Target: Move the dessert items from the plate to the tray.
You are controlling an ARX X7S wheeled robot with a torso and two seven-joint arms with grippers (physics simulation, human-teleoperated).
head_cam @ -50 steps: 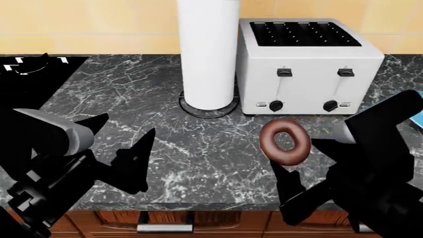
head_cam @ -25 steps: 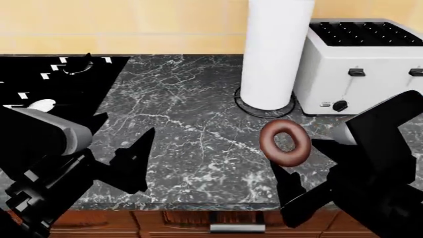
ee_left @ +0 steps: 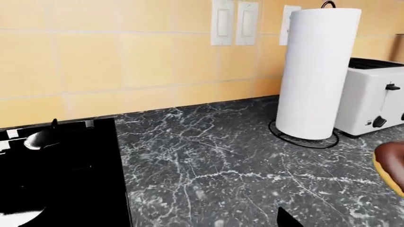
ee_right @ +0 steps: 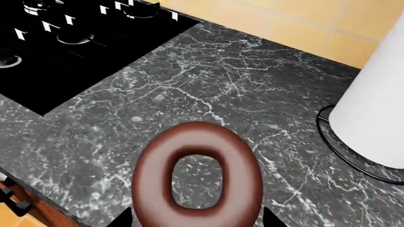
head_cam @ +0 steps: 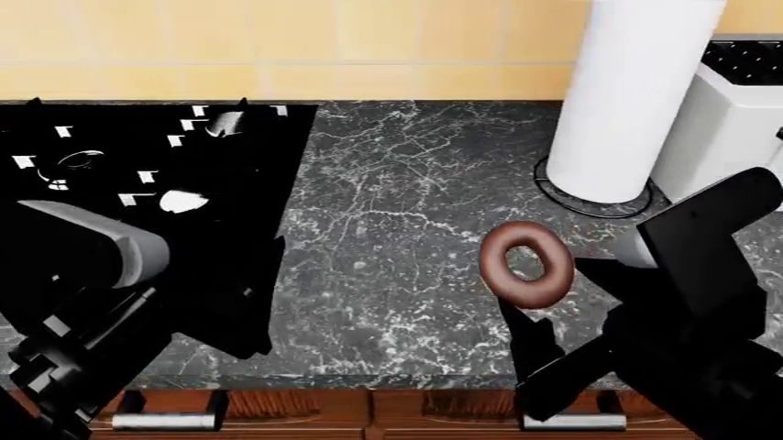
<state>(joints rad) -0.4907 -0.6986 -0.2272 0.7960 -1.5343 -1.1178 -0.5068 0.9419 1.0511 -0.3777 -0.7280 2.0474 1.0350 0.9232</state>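
One dessert item, a chocolate-glazed ring donut [head_cam: 526, 261], stands on edge above the marble counter, and my right gripper [head_cam: 545, 286] is shut on its lower rim. The right wrist view shows this donut [ee_right: 197, 175] filling the foreground, with dark fingertips [ee_right: 126, 218] on either side of it. In the left wrist view, only its edge [ee_left: 391, 163] shows. My left gripper [head_cam: 233, 234] hangs open and empty over the border between the stovetop and the counter; one fingertip [ee_left: 287, 218] shows in its wrist view. The plate and the tray are out of view.
A black glass stovetop [head_cam: 123, 183] covers the counter's left part. At the back right stand a white paper towel roll [head_cam: 630, 101] and a white toaster [head_cam: 734, 110]. The counter's front edge [head_cam: 367, 380] runs above wooden drawers. Wall switches [ee_left: 233, 21] sit on the tiled backsplash.
The head view has swung left: the toaster and paper towel roll slid to the right, and more stovetop came into view. Both grippers and the held donut keep their places in the picture.
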